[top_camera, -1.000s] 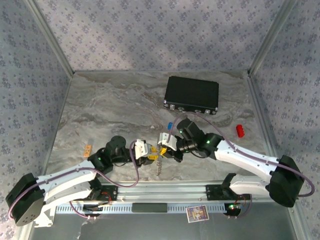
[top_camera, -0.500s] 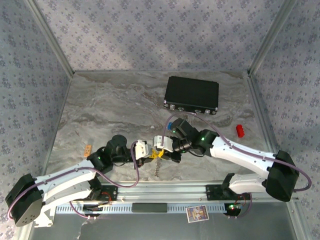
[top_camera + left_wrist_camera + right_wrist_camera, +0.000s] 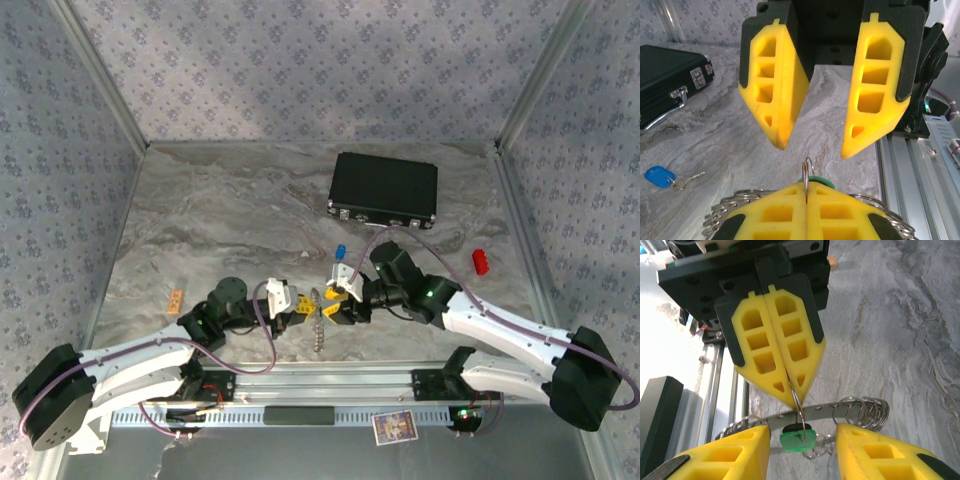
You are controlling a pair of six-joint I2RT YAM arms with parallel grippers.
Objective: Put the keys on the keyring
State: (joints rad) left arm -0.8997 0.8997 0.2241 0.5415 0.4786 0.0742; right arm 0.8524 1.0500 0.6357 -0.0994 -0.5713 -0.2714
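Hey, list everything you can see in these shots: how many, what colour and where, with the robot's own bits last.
table: one, grey marbled, under everything
case: one, black, far side of the table, right of centre
blue key: one, blue head, flat on the table between the case and the grippers
green key: one, green head, hanging by its small ring
keyring: one, silver, beaded, right by the green key, between the grippers
red object: one, red, table's right side; too small to identify
tan piece: one, orange-tan, table's left side
card: one, printed, on the front rail
left gripper: one, yellow fingers, shut on the green key's small ring
right gripper: one, yellow fingers, open, facing the left gripper
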